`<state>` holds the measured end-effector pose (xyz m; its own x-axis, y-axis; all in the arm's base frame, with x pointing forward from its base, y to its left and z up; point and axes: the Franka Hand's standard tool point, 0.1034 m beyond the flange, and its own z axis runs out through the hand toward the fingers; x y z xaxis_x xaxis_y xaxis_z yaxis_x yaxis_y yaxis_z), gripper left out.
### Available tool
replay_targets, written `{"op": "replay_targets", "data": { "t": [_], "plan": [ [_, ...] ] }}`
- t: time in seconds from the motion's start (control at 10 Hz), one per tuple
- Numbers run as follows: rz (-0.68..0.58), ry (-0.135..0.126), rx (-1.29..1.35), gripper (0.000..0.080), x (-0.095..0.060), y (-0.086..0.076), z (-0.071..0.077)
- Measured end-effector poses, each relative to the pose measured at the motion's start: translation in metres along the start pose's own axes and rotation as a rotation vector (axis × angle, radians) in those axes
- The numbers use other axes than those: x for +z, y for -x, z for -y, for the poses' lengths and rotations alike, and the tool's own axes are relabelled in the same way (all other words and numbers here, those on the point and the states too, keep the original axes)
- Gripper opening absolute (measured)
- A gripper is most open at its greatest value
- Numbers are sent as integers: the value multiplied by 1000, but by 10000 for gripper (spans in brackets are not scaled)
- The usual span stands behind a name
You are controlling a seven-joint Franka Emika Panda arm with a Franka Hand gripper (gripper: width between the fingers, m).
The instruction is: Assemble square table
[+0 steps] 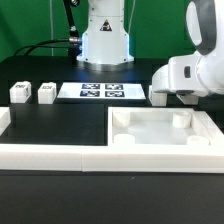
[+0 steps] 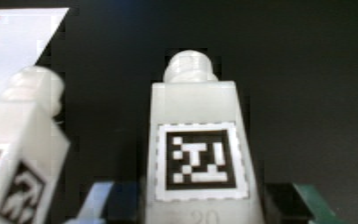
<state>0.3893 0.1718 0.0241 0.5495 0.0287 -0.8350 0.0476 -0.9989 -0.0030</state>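
the hand point(image 1: 172, 92) point(image 2: 197, 205) was drawn narrow on a leg block point(image 2: 197, 130), its fingers point(image 2: 114, 200) close against both sides of the block's tagged end. a second leg block point(image 2: 25, 135) lay just beside the held one, clear of the fingers. the tray-like top point(image 1: 160, 135) rested on the bench point(image 1: 60, 120) near the hand, on its camera side in the exterior view. two further leg blocks point(image 1: 18, 93) point(image 1: 45, 93) stood well apart from the hand, beyond the marker board point(image 1: 100, 91).
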Motion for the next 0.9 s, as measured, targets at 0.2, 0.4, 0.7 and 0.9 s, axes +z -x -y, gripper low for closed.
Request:
{"op": "replay_targets", "data": {
  "t": [0.2,0.4,0.7,0.9],
  "plan": [
    [-19,-16,-34,290,-42,28,-14],
    [-66,-28,-25,290,-72,59,-26],
    [-222,-43,-22,291,-77,46,-22],
    [-324,-41,-38,291,-86,49,-27]
  ]
}}
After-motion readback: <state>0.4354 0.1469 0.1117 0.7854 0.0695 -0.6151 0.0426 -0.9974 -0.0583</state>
